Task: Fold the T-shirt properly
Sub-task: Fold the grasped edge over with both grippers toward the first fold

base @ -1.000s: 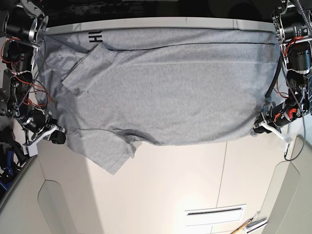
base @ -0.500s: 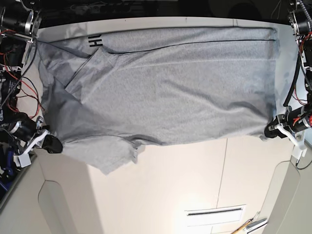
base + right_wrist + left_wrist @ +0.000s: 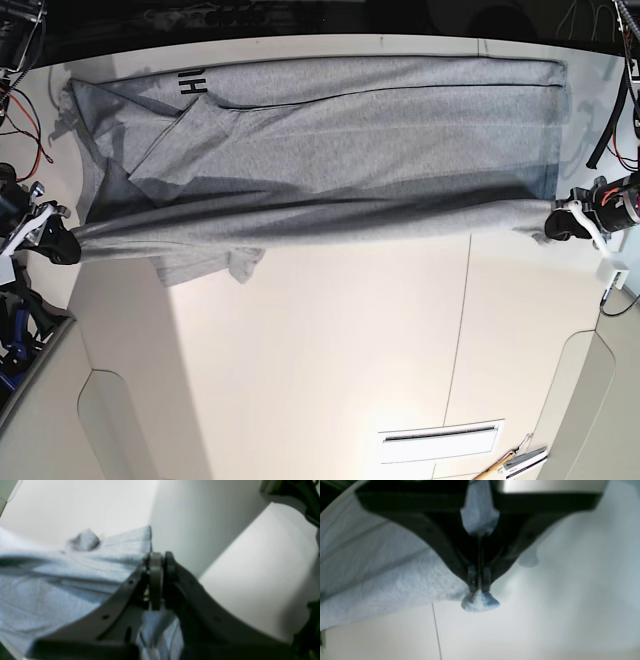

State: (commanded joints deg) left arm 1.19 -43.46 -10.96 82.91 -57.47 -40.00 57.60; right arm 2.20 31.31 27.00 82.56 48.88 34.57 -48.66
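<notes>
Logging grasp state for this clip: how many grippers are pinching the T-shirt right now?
2. The left gripper clamps the T-shirt at its near edge on the base view's right; the right gripper clamps the same edge on that view's left. Both wrist views show fabric between closed jaws.

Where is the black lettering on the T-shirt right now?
In the base view the black lettering shows at the far left corner of the T-shirt, near the table's back edge.

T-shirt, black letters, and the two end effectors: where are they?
T-shirt [image 3: 350, 150], base view, middle of cloth.
Black letters [image 3: 193, 82], base view, print.
Left end effector [image 3: 479, 586], left wrist view, tips.
Right end effector [image 3: 158, 557], right wrist view, tips.
</notes>
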